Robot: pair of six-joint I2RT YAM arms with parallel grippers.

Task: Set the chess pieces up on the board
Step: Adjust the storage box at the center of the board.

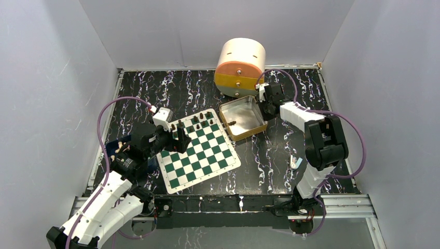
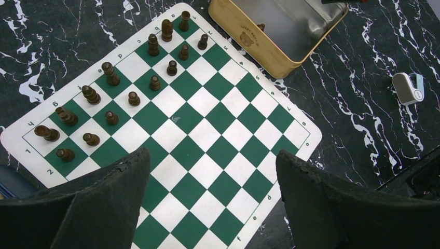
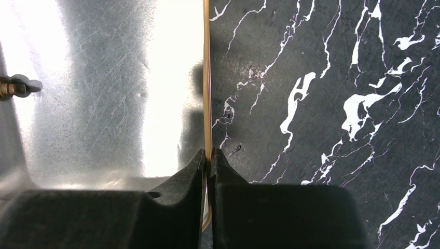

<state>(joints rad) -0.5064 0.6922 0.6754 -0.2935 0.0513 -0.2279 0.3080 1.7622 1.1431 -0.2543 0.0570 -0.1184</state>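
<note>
While the right gripper (image 3: 207,155) is pinching: its jaws are pressing shut on the thin wall of the tin (image 3: 129,104), so I am treating the tin as something any wrist move is dragging along
Left gripper (image 2: 212,161): it is hanging over the board (image 2: 207,135) with its fingers spread wide and nothing between them
Chess pieces (image 2: 112,73): they are standing in two packed rows along the board's far edge, with one back-row square showing bare
Last piece (image 3: 13,88): it is sitting loose on the tin floor, well away from the pinched wall, and I am not making out whether it is upright
Tin risk: if I am tilting or tugging that wall, the piece is likely rolling, and the tin, sitting just beside the board's corner, could be riding onto the mat and toppling the nearest men
Left risk: coming down into that gap with fingers this wide, I am expecting them to be clipping the neighbours
Mat risk: the board is looking thin and loose, so a sideways scrape could be sliding it and shaking both rows
Clip (image 2: 407,88): it is lying on the table well apart from all this, and I am ignoring it
</note>
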